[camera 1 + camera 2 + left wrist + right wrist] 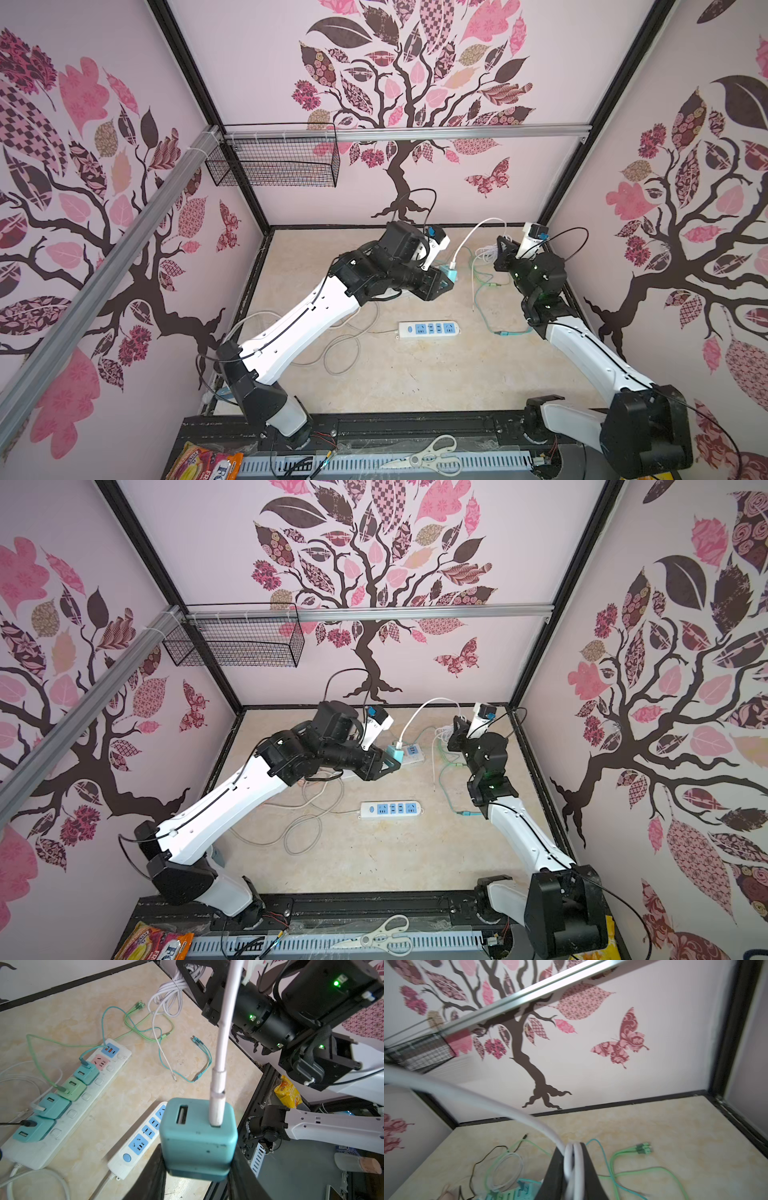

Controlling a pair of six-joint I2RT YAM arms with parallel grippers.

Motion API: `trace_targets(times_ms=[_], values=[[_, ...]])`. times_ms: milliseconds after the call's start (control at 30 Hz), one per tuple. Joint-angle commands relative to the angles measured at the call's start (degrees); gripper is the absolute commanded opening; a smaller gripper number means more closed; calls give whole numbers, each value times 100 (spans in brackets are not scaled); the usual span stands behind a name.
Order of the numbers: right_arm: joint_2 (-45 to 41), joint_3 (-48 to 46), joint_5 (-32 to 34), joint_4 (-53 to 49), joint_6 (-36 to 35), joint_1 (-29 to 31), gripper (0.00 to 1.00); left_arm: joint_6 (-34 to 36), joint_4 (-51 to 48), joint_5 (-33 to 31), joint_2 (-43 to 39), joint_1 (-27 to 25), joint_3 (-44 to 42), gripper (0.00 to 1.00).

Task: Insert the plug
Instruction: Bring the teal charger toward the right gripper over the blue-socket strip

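**Left fingers (154, 1176) hold teal charger (197, 1142) behind short power strip (429, 328)**

They clamp its sides, clear of the counter (415, 374). A white cable (220, 1053) plugged into it arches to the right fingers (591, 1172), pinched shut on its loops, behind and right of the strip.

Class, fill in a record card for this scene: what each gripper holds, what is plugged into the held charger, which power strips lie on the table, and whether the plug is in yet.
Left gripper: shut on teal charger
Charger ports: white cable in one; the second is empty
Right gripper: shut on loops of the white cable
Power strips: short strip, sockets free; long strip, four chargers plugged in
Plug inserted: not yet; the held charger is in neither strip
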Motion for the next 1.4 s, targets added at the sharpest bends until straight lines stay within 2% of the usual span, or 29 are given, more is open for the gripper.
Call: trace_targets(times_ms=[0, 100, 233, 367, 467, 567, 700, 733, 967, 1167, 1267, 1367], values=[[15, -9, 613, -264, -76, -64, 9, 105, 470, -362, 376, -205, -183, 0], [246, 32, 1703, -596, -17, -72, 9, 70, 598, -475, 771, -326, -135, 0], [346, -305, 2918, -306, -377, -124, 11, -138, 746, -558, 1126, -348, -163, 0], [410, -663, 3465, 224, -547, -169, 15, -400, 1232, -642, 1279, -373, -596, 0], [504, -870, 3738, 343, -334, -178, 19, -633, 1514, -669, 1444, -464, -866, 0], [551, -982, 3797, 256, 36, -204, 29, -691, 1587, -924, 1625, -617, -960, 0], [645, -698, 3660, -662, 517, -202, 62, -749, 1593, -968, 1775, -629, -987, 0], [630, -626, 3567, -987, 656, -204, 68, -732, 1574, -981, 1797, -630, -971, 0], [-289, -1167, 3082, -2552, 1249, -204, 97, -501, 1545, -1046, 1847, -621, -945, 0], [-1337, -1311, 2490, -3485, 1179, -205, 100, -303, 1494, -992, 1850, -461, -905, 0], [-1502, -1003, 1946, -3983, 1223, -205, 100, -143, 1552, -899, 1781, -364, -984, 0], [-1491, -552, 1706, -4504, 1309, -205, 100, 82, 1637, -705, 1713, -288, -1119, 0]])
